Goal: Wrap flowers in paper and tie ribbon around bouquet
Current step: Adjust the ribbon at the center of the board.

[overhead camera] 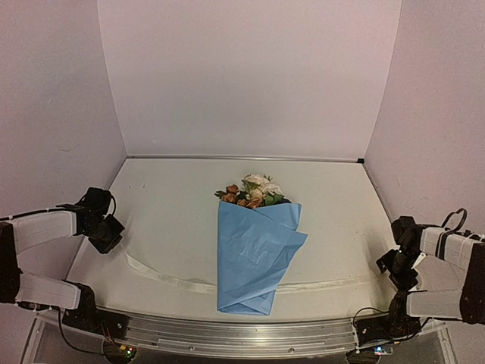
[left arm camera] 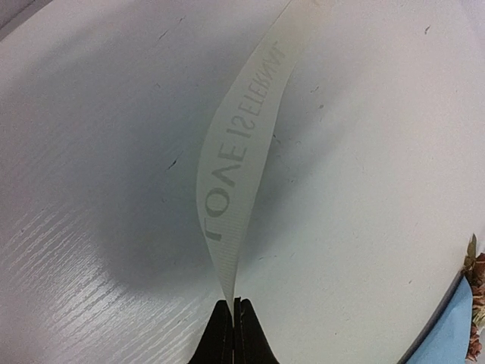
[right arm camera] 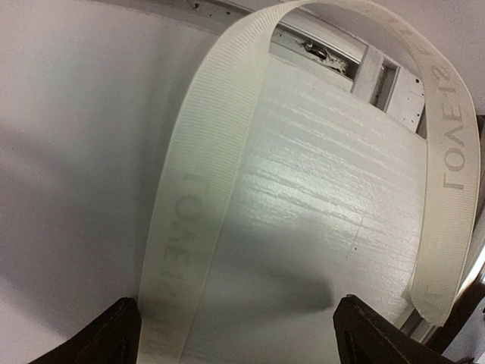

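Note:
The bouquet lies mid-table: flowers (overhead camera: 254, 192) of cream, peach and rust stick out of the top of a light-blue paper (overhead camera: 253, 254) cone. The cream ribbon (overhead camera: 170, 278) runs across the table under the cone. My left gripper (overhead camera: 107, 232) is at the left edge, shut on one ribbon end (left arm camera: 235, 159), which rises twisted from the fingertips (left arm camera: 235, 305). My right gripper (overhead camera: 395, 265) is at the right edge, open. The other ribbon (right arm camera: 198, 189) end arches over and passes between the jaws, close to the left finger (right arm camera: 114, 337).
White walls close the table on three sides. A metal rail (overhead camera: 242, 334) runs along the near edge between the arm bases. The left wrist view catches the paper (left arm camera: 453, 335) and some flowers (left arm camera: 476, 280) at its lower right corner.

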Controlling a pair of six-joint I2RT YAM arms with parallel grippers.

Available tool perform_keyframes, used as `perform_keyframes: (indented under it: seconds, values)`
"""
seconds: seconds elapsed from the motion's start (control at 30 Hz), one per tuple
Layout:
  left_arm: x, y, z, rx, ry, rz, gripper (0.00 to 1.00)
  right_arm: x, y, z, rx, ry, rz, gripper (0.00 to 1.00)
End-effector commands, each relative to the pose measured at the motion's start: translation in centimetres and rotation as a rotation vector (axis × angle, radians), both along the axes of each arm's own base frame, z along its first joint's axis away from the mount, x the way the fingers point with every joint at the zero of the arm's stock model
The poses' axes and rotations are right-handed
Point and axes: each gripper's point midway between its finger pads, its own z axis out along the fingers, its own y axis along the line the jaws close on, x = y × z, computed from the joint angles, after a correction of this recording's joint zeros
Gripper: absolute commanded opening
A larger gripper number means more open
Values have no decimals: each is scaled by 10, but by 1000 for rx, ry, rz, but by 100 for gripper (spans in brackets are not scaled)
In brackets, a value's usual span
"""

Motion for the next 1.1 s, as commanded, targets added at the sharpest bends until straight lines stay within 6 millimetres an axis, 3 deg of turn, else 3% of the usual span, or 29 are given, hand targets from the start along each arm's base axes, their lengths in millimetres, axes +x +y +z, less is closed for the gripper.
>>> perform_keyframes:
  seconds: [0.0, 0.17, 0.23, 0.33, 0.4, 0.57, 0.83, 1.07]
  values:
    - [8, -4, 9, -18, -48, -13, 0, 7, -6, -4, 26, -4, -12, 86]
    - [9, -4, 9, -20, -49, -17, 0, 21, -6, -11, 57, -30, -22, 74]
    - [9, -4, 9, -17, -49, -18, 0, 30, -4, -13, 79, -48, -18, 65]
    - [9, -3, 11, -12, -53, -15, 0, 41, 1, -15, 115, -61, -16, 47]
    - [9, -2, 11, -7, -55, -12, 0, 49, 6, -16, 156, -69, -12, 28]
    - [10, 0, 12, 3, -55, -7, 0, 61, 9, -12, 178, -91, -4, 3]
    - [28, 3, 25, 32, -87, 2, 0, 82, -1, 21, 133, -131, 40, 0]
    - [68, 9, 33, 73, -101, 6, 0, 108, -16, 48, 71, -147, 48, 0]
